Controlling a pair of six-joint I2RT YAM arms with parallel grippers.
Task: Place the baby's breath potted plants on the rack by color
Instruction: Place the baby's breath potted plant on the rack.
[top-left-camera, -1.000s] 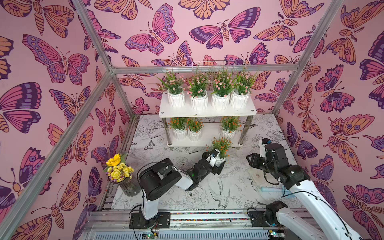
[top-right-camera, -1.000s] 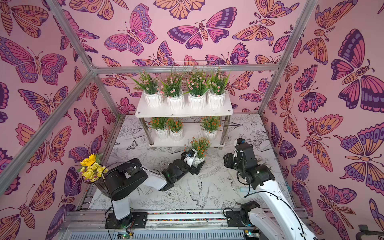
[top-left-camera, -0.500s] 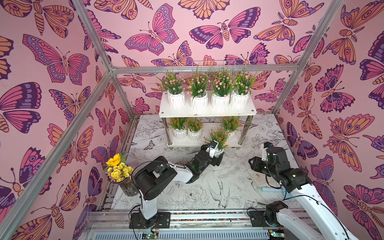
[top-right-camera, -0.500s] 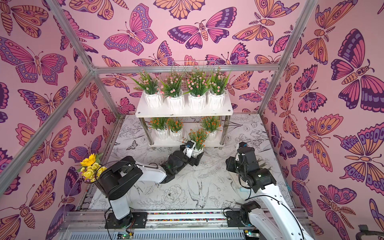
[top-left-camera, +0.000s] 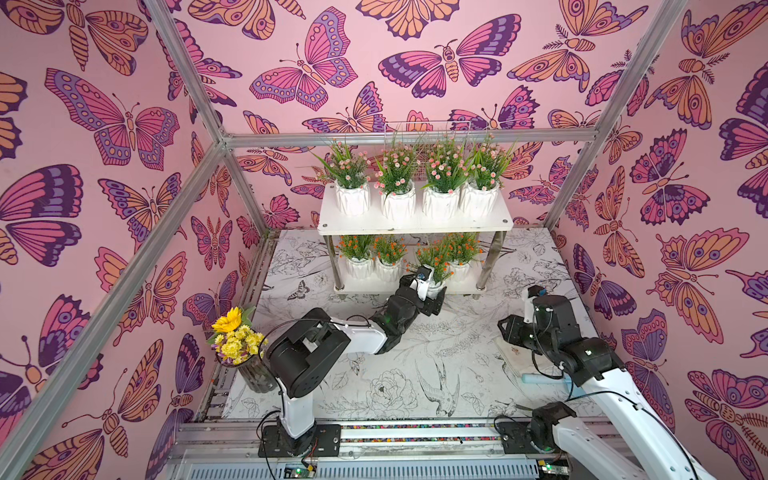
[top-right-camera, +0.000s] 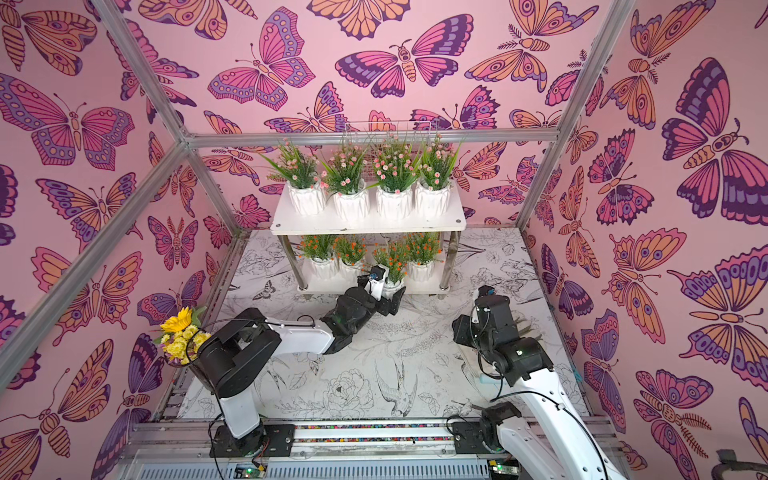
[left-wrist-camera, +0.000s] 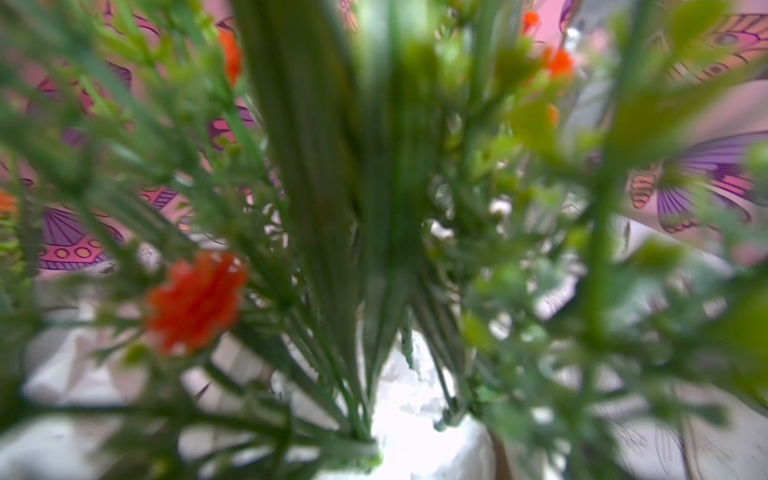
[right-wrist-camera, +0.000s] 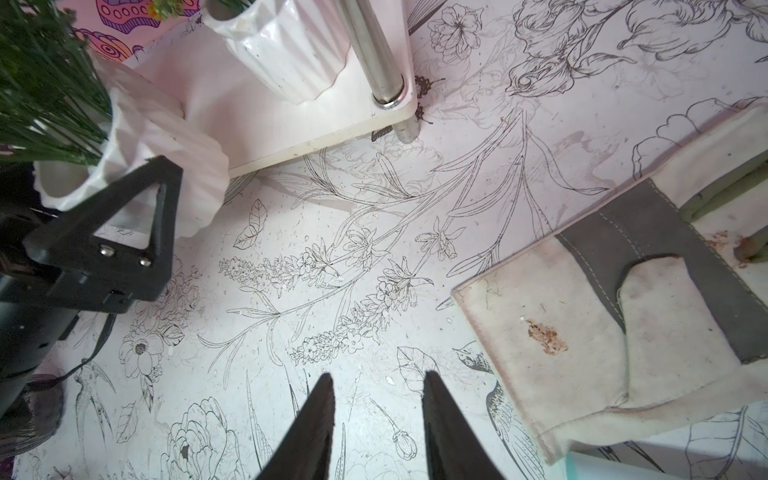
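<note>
Left tool (top-left-camera: 432, 293) grips orange plant (top-left-camera: 436, 257) at lower front edge of rack (top-left-camera: 365, 287)

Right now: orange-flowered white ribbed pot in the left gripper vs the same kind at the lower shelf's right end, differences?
The gripped orange-flowered white ribbed pot is clamped in the left gripper; the right-end orange-flowered white ribbed pot stands free. The gripped one is at the front edge of the white lower board; the right-end one sits farther back. Shared: ribbed white pots, green sprigs, orange flowers.
</note>
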